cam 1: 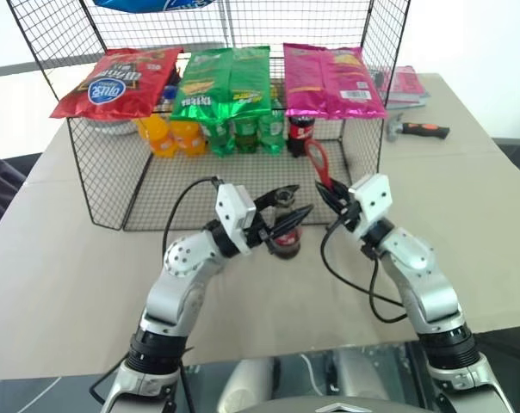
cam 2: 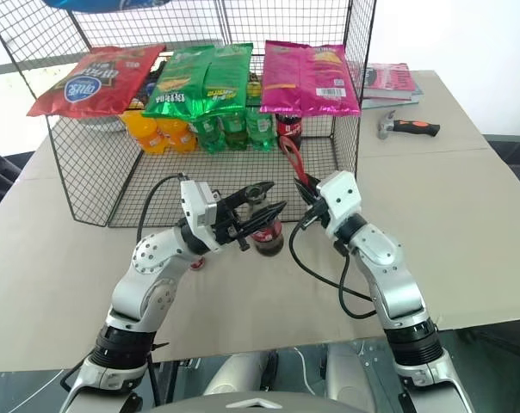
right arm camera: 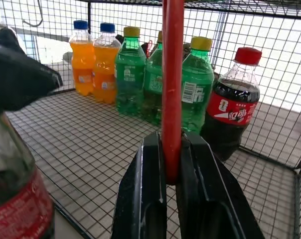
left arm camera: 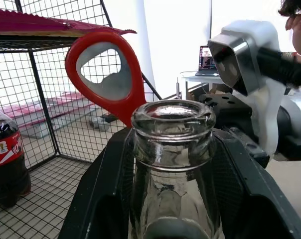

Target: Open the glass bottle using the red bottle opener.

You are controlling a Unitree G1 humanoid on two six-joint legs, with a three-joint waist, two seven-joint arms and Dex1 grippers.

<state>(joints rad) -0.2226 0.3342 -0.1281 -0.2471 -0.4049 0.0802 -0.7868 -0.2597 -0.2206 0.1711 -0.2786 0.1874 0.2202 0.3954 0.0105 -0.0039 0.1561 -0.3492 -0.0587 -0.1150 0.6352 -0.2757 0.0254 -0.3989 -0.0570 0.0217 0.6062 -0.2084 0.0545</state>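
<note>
Glass bottle [cam 1: 286,231] upright on table [cam 1: 62,258] just in front of wire rack [cam 1: 114,189], mouth uncapped, left gripper [cam 1: 287,217] opening around neck. Right gripper [cam 1: 332,196] pinched tight on handle of red opener [cam 1: 318,165], loop head raised beside bottle mouth, toward rack. Hammer [cam 1: 417,130] well right of rack.

In the left wrist view, the glass bottle [left arm camera: 173,169] was cut off below the neck by the bottom edge, its sides covered by the left gripper's [left arm camera: 173,209] black fingers. The red bottle opener's [left arm camera: 108,74] handle was hidden behind the bottle's mouth. At the upper right corner, a person's hand [left arm camera: 297,22] was cropped and blurred.
</note>
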